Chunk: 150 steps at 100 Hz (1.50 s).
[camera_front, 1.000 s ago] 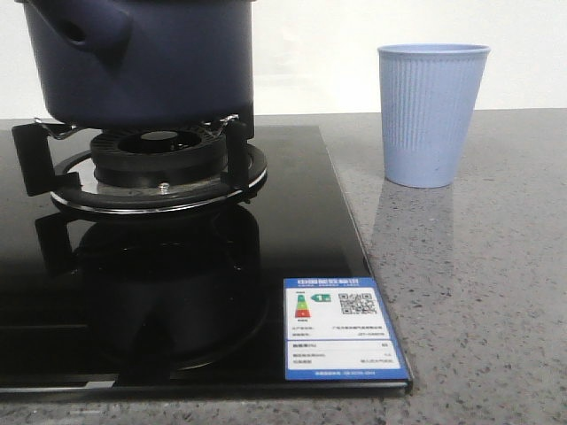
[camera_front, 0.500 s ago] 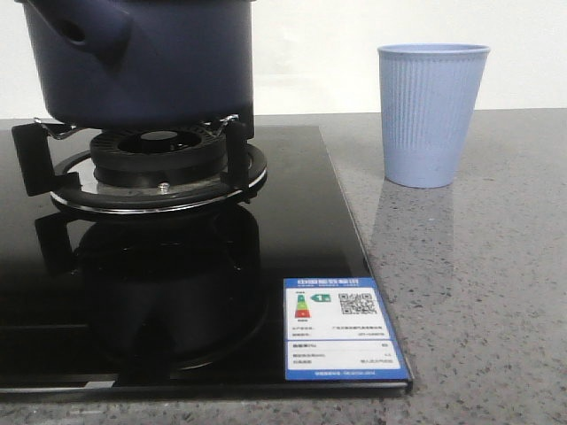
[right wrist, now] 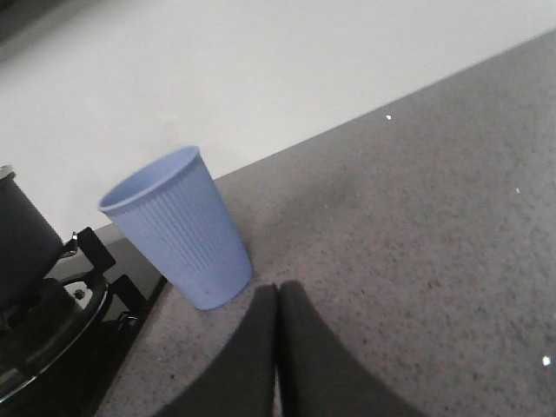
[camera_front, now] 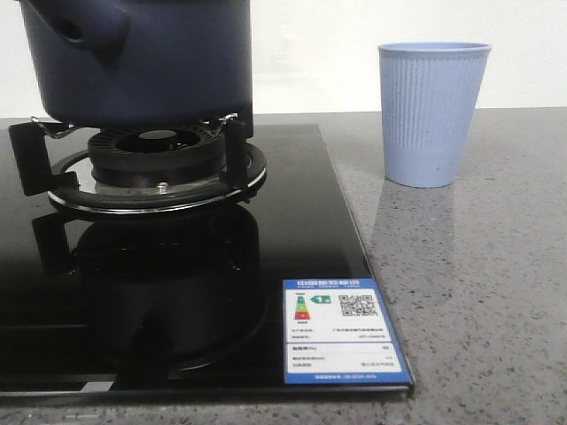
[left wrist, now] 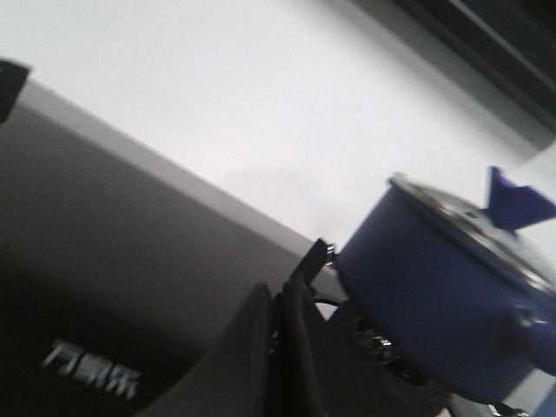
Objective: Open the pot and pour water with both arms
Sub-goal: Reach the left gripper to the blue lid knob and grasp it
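Observation:
The dark navy pot point(camera_front: 142, 62) stands on the gas burner at the front view's upper left, its stubby handle socket point(camera_front: 84, 31) facing forward. In the left wrist view the pot point(left wrist: 434, 304) wears a metal lid with a blue knob point(left wrist: 514, 201). My left gripper point(left wrist: 276, 297) is shut and empty, apart from the pot over the black hob. The light blue ribbed cup point(camera_front: 432, 113) stands on the counter at the right. My right gripper point(right wrist: 278, 291) is shut and empty, just short of the cup point(right wrist: 181, 228). Neither gripper shows in the front view.
The black glass hob point(camera_front: 177, 292) carries the burner grate point(camera_front: 159, 168) and an energy label point(camera_front: 344, 341) at its front right corner. Grey speckled counter point(camera_front: 478, 292) lies to the right. A white wall stands behind.
The front view has shifted very slightly; the pot, cup and hob stand as before.

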Available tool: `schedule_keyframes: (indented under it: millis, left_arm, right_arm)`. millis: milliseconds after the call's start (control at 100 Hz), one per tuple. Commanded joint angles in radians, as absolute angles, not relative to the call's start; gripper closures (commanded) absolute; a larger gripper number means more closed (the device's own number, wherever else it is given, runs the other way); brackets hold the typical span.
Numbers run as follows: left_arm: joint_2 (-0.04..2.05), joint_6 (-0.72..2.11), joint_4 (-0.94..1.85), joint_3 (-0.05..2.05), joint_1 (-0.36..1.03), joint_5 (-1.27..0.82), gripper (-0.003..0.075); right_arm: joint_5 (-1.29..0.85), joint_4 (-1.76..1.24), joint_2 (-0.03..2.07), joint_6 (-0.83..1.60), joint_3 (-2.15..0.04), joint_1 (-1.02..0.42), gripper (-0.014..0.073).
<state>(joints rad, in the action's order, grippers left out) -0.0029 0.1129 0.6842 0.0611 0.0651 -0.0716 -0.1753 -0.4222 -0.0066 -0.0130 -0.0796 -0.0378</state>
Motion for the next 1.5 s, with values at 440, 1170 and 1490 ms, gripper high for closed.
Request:
schedule_keyframes:
  millis: [440, 1170, 1490]
  left_arm:
    - [0.442, 0.242, 0.441, 0.575, 0.088, -0.275, 0.0736]
    - [0.895, 0.296, 0.383, 0.722, 0.542, 0.113, 0.0215]
    - [1.114, 0.296, 0.382, 0.855, 0.542, 0.178, 0.0211]
  right_arm:
    - [-0.403, -0.335, 0.451, 0.172, -0.549, -0.043, 0.0655]
    - [-0.303, -0.403, 0.538, 0.247, -0.567, -0.205, 0.0099]
    - [-0.303, -0.403, 0.538, 0.247, -0.567, -0.205, 0.0100]
